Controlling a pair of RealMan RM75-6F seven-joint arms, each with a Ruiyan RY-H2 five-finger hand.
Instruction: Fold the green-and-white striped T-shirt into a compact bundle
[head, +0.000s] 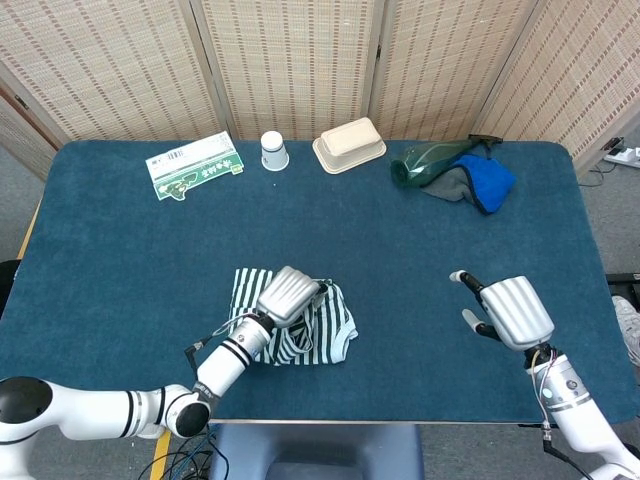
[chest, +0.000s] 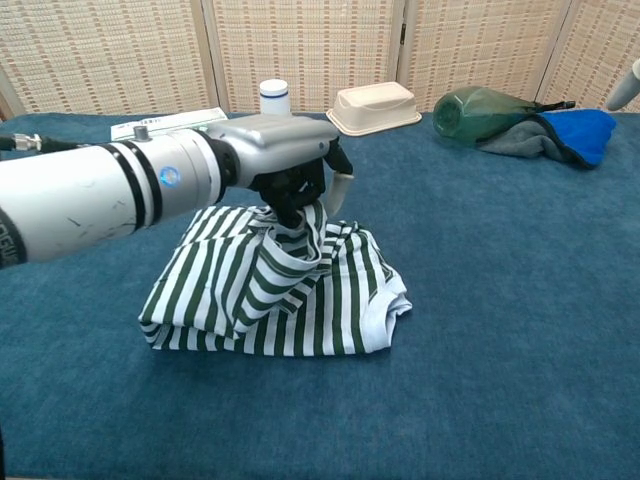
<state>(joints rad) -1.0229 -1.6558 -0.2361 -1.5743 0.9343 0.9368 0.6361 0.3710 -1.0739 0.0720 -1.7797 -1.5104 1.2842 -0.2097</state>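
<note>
The green-and-white striped T-shirt (head: 330, 325) (chest: 300, 300) lies partly folded near the table's front, left of centre. My left hand (head: 288, 296) (chest: 285, 165) grips a bunched edge of the shirt and holds it lifted over the middle of the garment, the cloth hanging below the fingers. My right hand (head: 515, 311) hovers over the table at the front right, well apart from the shirt, holding nothing, with fingers apart. In the chest view only a fingertip of it shows at the top right edge.
Along the back edge stand a green-and-white packet (head: 194, 165), a white paper cup (head: 273, 150) and a beige lidded box (head: 349, 144). A green bottle (head: 425, 160) lies on blue and grey cloths (head: 485, 183) at the back right.
</note>
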